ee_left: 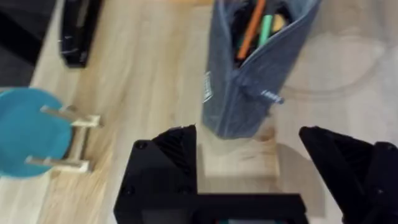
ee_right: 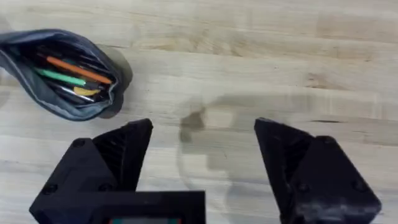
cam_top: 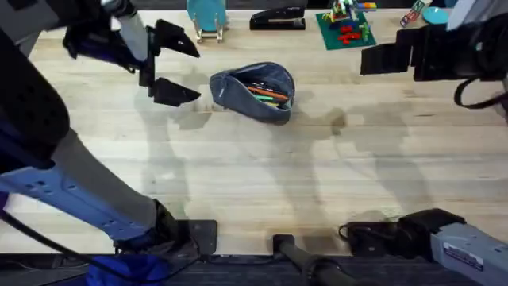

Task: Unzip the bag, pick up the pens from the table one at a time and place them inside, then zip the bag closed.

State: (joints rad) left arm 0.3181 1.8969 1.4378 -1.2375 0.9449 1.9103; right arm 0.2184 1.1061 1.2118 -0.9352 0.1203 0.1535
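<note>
The bag (cam_top: 254, 91) lies on the table (cam_top: 262, 183) in the upper middle of the overhead frame, its mouth gaping open. Both pens (cam_top: 268, 94) are already inside, orange above green, with something yellow beside them. So what remains, by my judgement, is the zipping.

The left gripper (cam_top: 171, 66) hangs at the upper left, just beside the bag's left end, jaws spread wide and holding nothing. In the left wrist view the bag's end sits between and just beyond the fingers (ee_left: 171, 155), and a small zipper pull (ee_left: 268, 96) hangs on that end. The right gripper (cam_top: 393, 57) sits at the upper right, well apart from the bag, also wide open and empty.

Risks from here:
- The pull is small and dangles loosely; a pinch could miss it or take fabric instead.
- The bag is soft and unanchored. Dragging the zipper with one gripper alone would likely slide or fold it; the other should pin the far end.
- The pens lie high in the mouth, so the closing zipper could snag on them.
</note>
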